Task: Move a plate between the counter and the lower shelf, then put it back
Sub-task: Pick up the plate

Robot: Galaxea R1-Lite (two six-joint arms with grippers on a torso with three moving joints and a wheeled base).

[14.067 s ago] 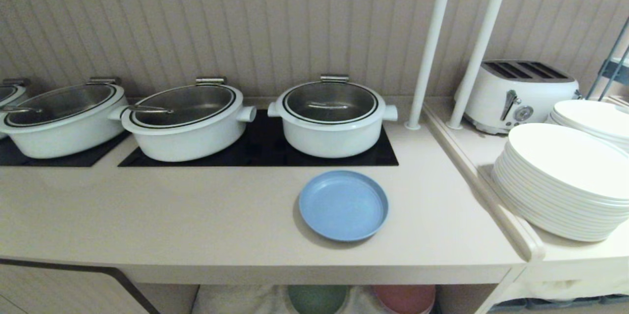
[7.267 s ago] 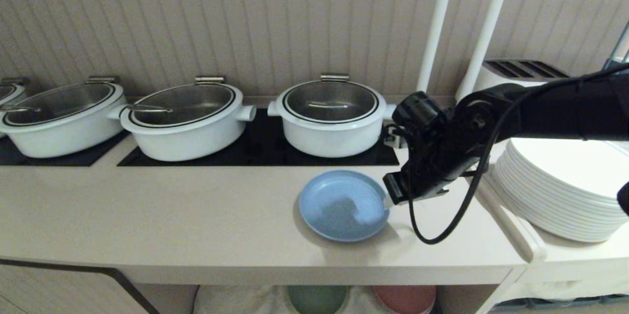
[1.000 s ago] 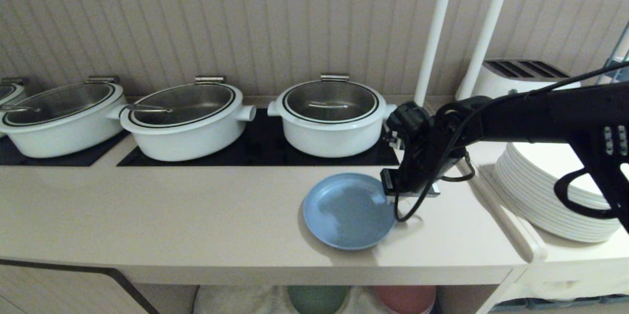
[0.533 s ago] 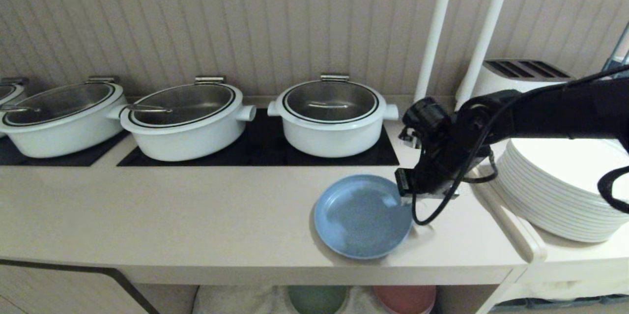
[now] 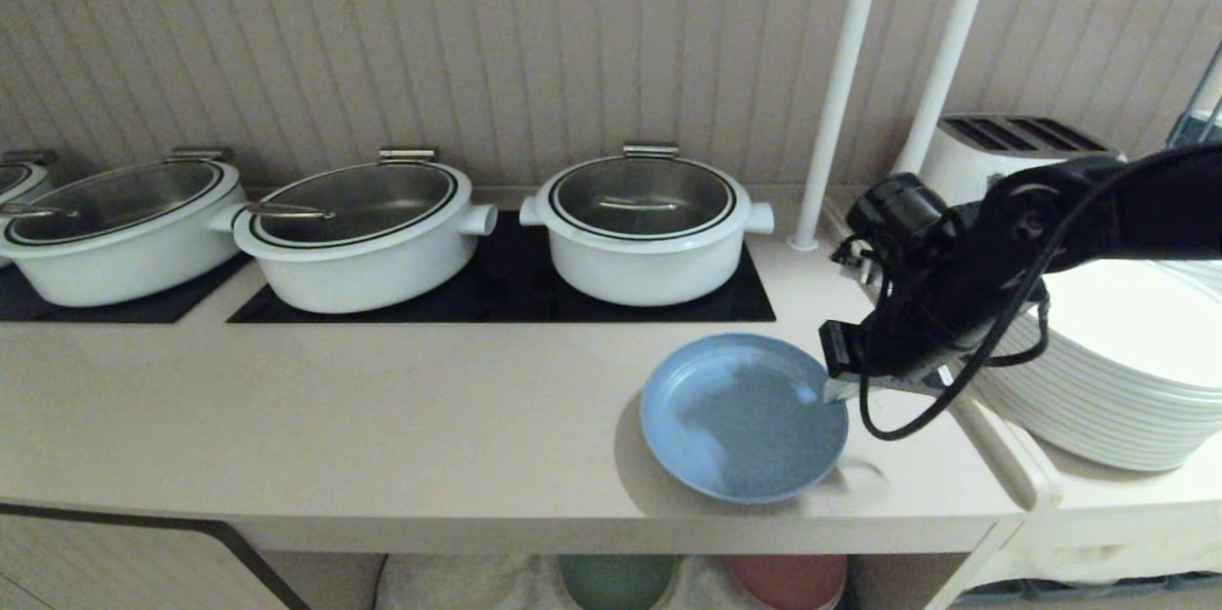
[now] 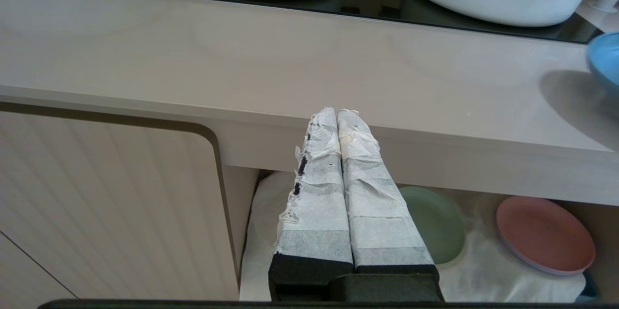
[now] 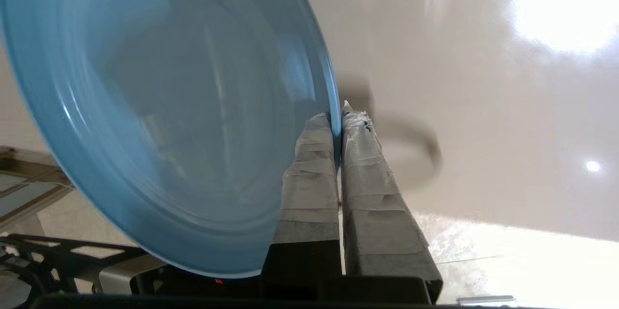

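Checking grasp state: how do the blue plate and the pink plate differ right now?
The blue plate is up at the counter, pinched at its rim by the right gripper; the pink plate lies free on the shelf's white cloth. The blue one is tilted and lifted; the pink one lies flat. Both are small, round and low-rimmed.

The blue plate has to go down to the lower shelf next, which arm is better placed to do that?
The right. The right gripper is already shut on the blue plate at its rim, above the counter. The left gripper is shut on nothing, low by the counter's front edge, away from the plate.
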